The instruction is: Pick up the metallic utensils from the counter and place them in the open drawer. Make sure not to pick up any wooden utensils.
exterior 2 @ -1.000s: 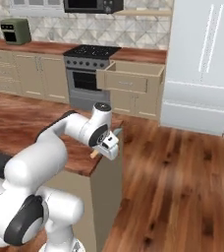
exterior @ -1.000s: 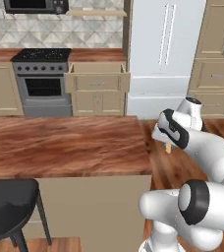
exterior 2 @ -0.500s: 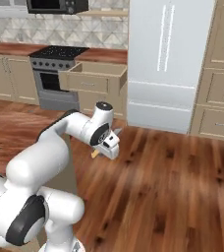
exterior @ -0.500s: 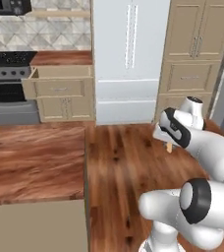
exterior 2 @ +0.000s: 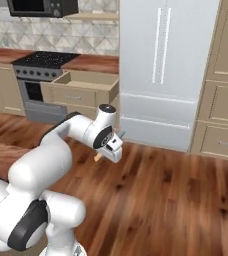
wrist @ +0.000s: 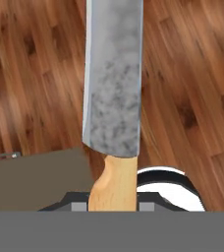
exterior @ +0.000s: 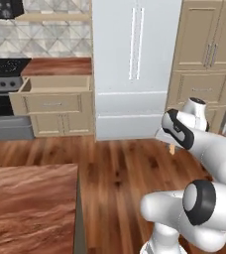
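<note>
Clamped on the orange-tan handle of the knife [wrist: 113, 88], gripper [exterior 2: 112, 146] carried over bare floor, grey blade jutting ahead. Rigid, light, likely slick on the steel; handle grip judged the safer hold, though blade weight may lever it. Open drawer [exterior: 50, 92] well apart, beside the stove. Counter [exterior: 28, 208] corner near the base.

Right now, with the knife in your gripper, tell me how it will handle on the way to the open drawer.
The knife looks rigid: its broad grey blade stands straight beyond the gripper, so no flopping. It is held by the tan handle only, so the blade's weight might pivot it if the grip slackens. The smooth handle could slip; drive gently toward the open drawer.
</note>
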You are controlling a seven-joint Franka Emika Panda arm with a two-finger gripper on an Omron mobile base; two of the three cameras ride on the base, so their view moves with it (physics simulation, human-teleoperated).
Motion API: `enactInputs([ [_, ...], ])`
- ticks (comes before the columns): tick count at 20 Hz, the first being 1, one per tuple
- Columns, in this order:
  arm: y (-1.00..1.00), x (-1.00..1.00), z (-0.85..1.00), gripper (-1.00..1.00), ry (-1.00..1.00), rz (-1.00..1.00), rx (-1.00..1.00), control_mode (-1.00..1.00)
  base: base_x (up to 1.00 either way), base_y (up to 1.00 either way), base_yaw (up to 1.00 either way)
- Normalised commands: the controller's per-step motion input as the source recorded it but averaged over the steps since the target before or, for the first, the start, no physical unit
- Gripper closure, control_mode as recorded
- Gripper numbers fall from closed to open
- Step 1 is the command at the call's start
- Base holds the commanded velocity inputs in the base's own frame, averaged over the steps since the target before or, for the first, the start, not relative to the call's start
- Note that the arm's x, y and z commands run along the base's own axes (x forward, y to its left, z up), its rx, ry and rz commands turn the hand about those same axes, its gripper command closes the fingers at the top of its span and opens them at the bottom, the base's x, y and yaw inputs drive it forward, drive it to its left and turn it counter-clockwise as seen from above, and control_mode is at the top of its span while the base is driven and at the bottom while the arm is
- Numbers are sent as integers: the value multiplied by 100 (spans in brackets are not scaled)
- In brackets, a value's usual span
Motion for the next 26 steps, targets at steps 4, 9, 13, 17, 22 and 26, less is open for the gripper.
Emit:
enactInputs([
  [4, 0, 0, 0, 100, 0, 0, 0, 100, 100, 0, 4],
  [9, 0, 0, 0, 100, 0, 0, 0, 100, 100, 0, 7],
  [13, 0, 0, 0, 100, 0, 0, 0, 100, 100, 1, 10],
  [17, 0, 0, 0, 100, 0, 0, 0, 100, 100, 1, 29],
  [22, 0, 0, 0, 100, 0, 0, 0, 100, 100, -6, 52],
  [26, 0, 0, 0, 100, 0, 0, 0, 100, 100, -15, 56],
])
